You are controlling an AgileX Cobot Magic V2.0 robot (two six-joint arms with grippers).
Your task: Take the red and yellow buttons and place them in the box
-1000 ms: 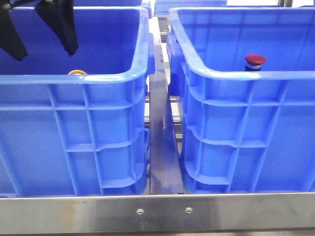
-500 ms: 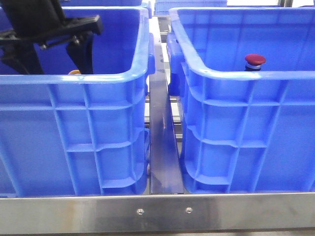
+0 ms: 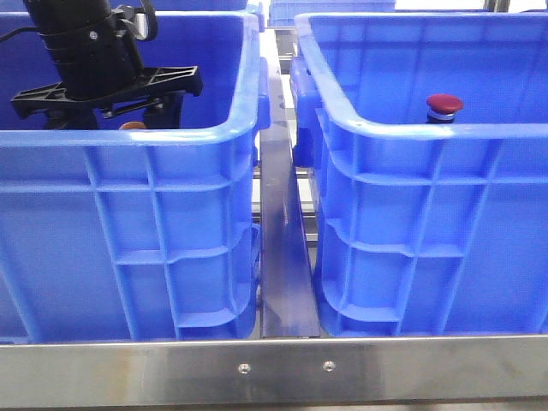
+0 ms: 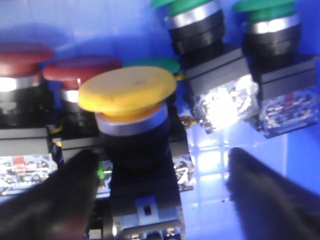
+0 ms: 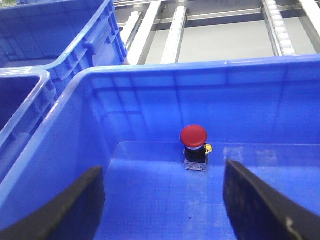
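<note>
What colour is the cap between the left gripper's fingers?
Yellow cap, clearest in the left wrist view.

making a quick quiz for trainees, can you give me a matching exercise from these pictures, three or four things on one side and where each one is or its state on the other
Things
1. yellow button
2. red button
3. left gripper
4. right gripper

Places or states
A. alone on the floor of the right crate
B. open, above the right crate, nothing between its fingers
C. among red and green buttons in the left crate
D. open, low in the left crate, fingers on either side of a button

Pairs: 1-C, 2-A, 3-D, 4-B
</note>
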